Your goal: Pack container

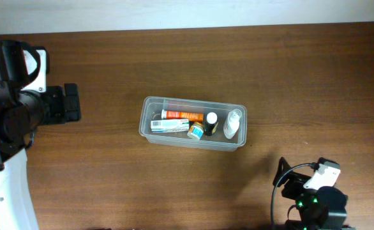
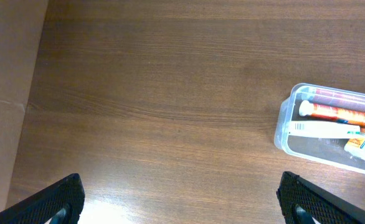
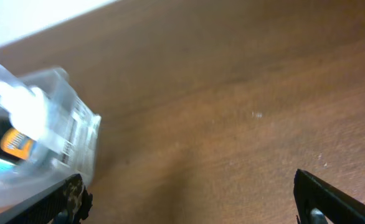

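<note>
The container (image 1: pixel 150 107) is a long clear plastic tub in the middle of the wooden table. In it lie an orange tube (image 1: pixel 182 115), a white tube (image 1: pixel 169 125), a small box (image 1: pixel 195 131), a white-capped black bottle (image 1: pixel 211 122) and a clear bottle (image 1: pixel 232 122). The tub also shows in the left wrist view (image 2: pixel 284 124) and, blurred, in the right wrist view (image 3: pixel 76 134). My left gripper (image 2: pixel 182 208) is open and empty, far left of the tub (image 1: pixel 67 102). My right gripper (image 3: pixel 189 205) is open and empty, near the front right (image 1: pixel 289 179).
The table's far edge meets a pale wall (image 1: pixel 187 11). A pale surface (image 2: pixel 8 93) borders the table at its left in the left wrist view.
</note>
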Tool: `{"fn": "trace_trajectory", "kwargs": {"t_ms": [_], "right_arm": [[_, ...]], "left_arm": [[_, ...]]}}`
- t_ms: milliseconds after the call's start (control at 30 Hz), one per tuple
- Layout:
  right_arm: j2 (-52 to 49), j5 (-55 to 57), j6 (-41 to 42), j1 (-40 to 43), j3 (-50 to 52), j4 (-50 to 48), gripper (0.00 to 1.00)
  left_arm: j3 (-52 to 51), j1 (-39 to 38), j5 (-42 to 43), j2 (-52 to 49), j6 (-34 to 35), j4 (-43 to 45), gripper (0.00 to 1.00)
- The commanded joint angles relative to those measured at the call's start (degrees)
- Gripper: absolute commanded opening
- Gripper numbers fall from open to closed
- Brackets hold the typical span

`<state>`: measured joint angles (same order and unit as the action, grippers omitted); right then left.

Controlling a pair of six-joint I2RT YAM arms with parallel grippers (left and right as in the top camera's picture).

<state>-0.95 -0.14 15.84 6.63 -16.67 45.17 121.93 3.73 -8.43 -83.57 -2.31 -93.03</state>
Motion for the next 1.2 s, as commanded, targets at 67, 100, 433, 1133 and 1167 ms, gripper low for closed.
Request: {"fn": "trace_trajectory", "kwargs": {"t_ms": [67, 100, 433, 1133, 1167], "right_arm": [[0.8, -1.0, -0.4, -0.3, 4.6, -1.0, 0.98], [0.8, -1.0, -0.4, -0.3, 5.5, -1.3, 0.98], [0.8, -0.9, -0.4, -0.3, 7.3, -2.1, 0.98], [0.8, -0.9, -0.4, -0.3, 7.3, -2.1, 0.98], [0.7, -0.9, -0.4, -0.3, 7.3, -2.1, 0.98]], "left_arm": [[0.5, 0.2, 0.0, 0.8, 0.6, 0.1, 1.0], [0.5, 0.2, 0.0, 0.8, 0.6, 0.1, 1.0], [0.5, 0.2, 0.0, 0.8, 0.6, 0.1, 1.0], [-0.2, 0.3, 0.0, 4.0, 0.6, 0.1, 1.0], [-0.8, 0.3, 0.0, 5.4, 0.6, 0.1, 1.0]]}}
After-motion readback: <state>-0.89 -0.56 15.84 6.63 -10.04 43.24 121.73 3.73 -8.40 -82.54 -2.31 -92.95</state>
